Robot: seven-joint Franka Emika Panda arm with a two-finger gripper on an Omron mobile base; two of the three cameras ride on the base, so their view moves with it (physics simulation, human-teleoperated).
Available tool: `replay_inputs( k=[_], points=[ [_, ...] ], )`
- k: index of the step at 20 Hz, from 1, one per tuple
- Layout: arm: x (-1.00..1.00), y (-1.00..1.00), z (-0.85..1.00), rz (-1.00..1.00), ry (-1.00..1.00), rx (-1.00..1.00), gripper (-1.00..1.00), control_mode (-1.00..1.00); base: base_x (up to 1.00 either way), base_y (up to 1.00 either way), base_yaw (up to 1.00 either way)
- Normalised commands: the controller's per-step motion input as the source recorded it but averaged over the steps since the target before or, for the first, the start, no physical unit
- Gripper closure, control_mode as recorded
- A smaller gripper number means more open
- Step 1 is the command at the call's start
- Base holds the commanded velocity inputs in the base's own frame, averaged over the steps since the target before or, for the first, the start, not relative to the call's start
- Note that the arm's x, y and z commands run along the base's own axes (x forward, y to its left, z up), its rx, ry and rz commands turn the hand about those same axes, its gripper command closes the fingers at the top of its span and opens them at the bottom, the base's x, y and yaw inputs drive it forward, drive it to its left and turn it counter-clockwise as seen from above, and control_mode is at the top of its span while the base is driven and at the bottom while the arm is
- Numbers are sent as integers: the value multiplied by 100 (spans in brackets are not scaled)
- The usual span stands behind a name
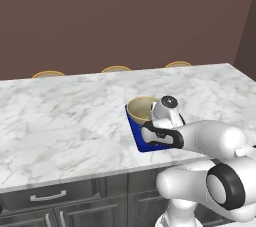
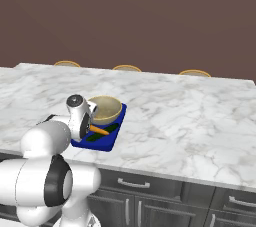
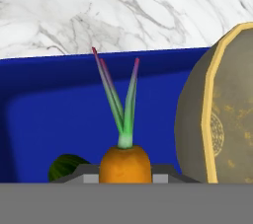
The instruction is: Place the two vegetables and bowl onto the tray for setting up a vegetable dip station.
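The deep blue tray (image 2: 106,142) lies on the marble counter near its front edge, with the tan bowl (image 2: 105,109) standing on its far end. My gripper (image 2: 90,129) hangs low over the tray's near half, shut on the orange carrot (image 2: 99,131). In the hand view the carrot (image 3: 125,163) sits between my fingertips (image 3: 87,173), its green top pointing away over the tray floor (image 3: 59,114). The dark green cucumber (image 3: 66,167) lies on the tray just left of the carrot. The bowl (image 3: 225,114) rises at the right. In the left base view my arm covers the tray's (image 1: 136,133) right part, in front of the bowl (image 1: 140,108).
Three flat tan-rimmed discs (image 2: 66,63) (image 2: 126,68) (image 2: 194,73) show past the counter's far edge, in front of a brown wall. Bare marble counter (image 2: 190,121) spreads left and right of the tray. Dark drawers (image 1: 47,197) run below the front edge.
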Motion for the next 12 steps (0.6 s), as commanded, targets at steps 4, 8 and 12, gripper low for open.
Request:
replay_inputs(
  k=[4,8,12],
  points=[
    [0,0,0,1,-2,0,100,-100,0,0,0],
    [0,0,0,0,-2,0,-100,-100,0,0,0],
    [0,0,0,0,-1,0,-100,-100,0,0,0]
  ],
)
